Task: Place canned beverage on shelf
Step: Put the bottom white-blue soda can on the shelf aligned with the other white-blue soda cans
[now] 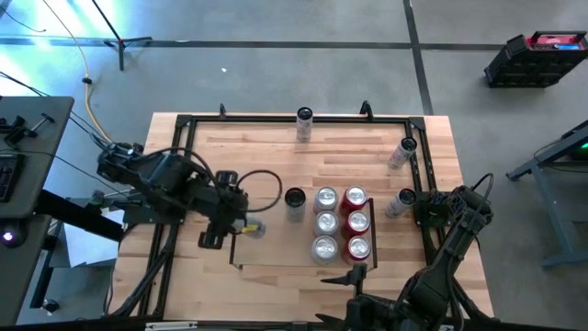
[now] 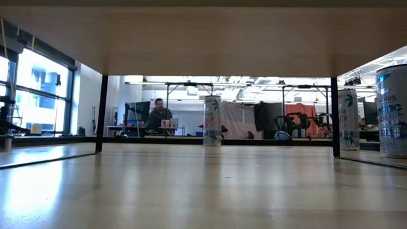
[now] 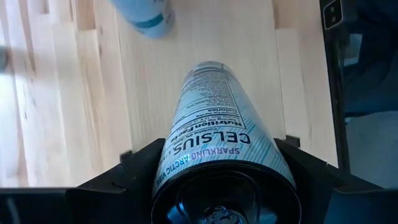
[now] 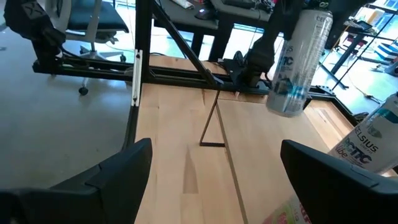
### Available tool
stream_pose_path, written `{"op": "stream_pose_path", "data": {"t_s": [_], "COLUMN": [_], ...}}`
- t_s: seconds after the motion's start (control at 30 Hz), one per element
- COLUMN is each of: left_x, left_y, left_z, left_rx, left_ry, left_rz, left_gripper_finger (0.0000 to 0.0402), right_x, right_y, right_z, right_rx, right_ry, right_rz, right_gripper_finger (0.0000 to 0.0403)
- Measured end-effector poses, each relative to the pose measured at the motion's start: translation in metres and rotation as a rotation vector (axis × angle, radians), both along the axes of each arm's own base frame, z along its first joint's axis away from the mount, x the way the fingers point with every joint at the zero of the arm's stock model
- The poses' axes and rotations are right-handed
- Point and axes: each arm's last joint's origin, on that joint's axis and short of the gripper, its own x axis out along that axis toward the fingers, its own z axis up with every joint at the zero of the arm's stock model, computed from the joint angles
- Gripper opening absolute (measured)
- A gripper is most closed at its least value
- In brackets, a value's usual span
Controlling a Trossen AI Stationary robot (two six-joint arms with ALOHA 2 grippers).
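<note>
My left gripper (image 1: 241, 225) is shut on a white Celsius can (image 3: 214, 124) and hangs over the shelf's left rail (image 1: 231, 250). The right wrist view shows that can (image 4: 298, 62) in the air above the wood. The shelf (image 1: 276, 246), a light-wood bay edged by thin black rails, holds several cans upright on their bases at its right side (image 1: 342, 222), and a dark-topped can (image 1: 294, 202) stands at its far edge. My right gripper (image 4: 214, 174) is open and empty at the table's right side (image 1: 424, 210). My left gripper pinches the can between its two fingers (image 3: 134, 168), on opposite sides of the wall near the can's upper end (image 3: 166, 163). The fingers slant steeply down from above and lie along the can. The can hangs tilted below them, lifted clear of the table.
Loose cans stand outside the shelf: one at the far rail (image 1: 304, 124) and two at the right (image 1: 401, 152) (image 1: 400, 202). A black cable loops (image 1: 262, 188) beside the left arm. The left half of the shelf is bare wood but for the dark-topped can. A person sits in the room behind (image 2: 159, 114).
</note>
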Motion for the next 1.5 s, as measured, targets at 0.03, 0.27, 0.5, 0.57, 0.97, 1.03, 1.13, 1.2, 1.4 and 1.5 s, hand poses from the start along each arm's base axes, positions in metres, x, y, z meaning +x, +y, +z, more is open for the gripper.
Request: {"op": "stream_pose_path", "data": {"t_s": [0.03, 0.27, 0.5, 0.57, 0.97, 1.03, 1.13, 1.2, 1.4, 1.5], "left_x": [-0.003, -0.003, 0.0, 0.0, 0.0, 0.0, 0.0, 0.0, 0.0, 0.0], "left_y": [0.001, -0.001, -0.002, -0.003, -0.004, -0.004, -0.004, -0.003, -0.003, -0.003], "left_z": [0.0, -0.013, -0.024, -0.023, -0.023, -0.023, -0.022, -0.022, -0.022, -0.022], "left_rx": [-0.002, 0.001, 0.021, 0.017, 0.01, 0.008, 0.007, 0.007, 0.011, 0.025], "left_ry": [-0.002, 0.044, 0.081, 0.078, 0.077, 0.077, 0.075, 0.073, 0.071, 0.065], "left_rz": [0.004, 0.044, 0.057, 0.064, 0.079, 0.084, 0.084, 0.084, 0.085, 0.089], "left_gripper_finger": [0.0242, 0.0242, 0.0249, 0.0249, 0.026, 0.0272, 0.0292, 0.0302, 0.0308, 0.0307], "right_x": [0.0, 0.005, 0.01, 0.009, 0.009, 0.009, 0.009, 0.009, 0.009, 0.009], "right_y": [0.0, -0.004, -0.007, -0.007, -0.007, -0.007, -0.007, -0.007, -0.007, -0.007], "right_z": [0.0, 0.0, 0.0, 0.0, 0.0, 0.0, -0.001, -0.001, -0.001, -0.001], "right_rx": [-0.001, -0.003, 0.001, 0.004, 0.0, -0.001, -0.002, -0.001, 0.003, 0.003], "right_ry": [0.0, 0.0, 0.01, 0.016, 0.017, 0.018, 0.018, 0.019, 0.02, 0.021], "right_rz": [0.0, -0.012, -0.011, -0.002, 0.001, 0.001, 0.002, 0.003, 0.005, 0.006], "right_gripper_finger": [0.0341, 0.0341, 0.0341, 0.0341, 0.0341, 0.0341, 0.0341, 0.0341, 0.0341, 0.0341]}}
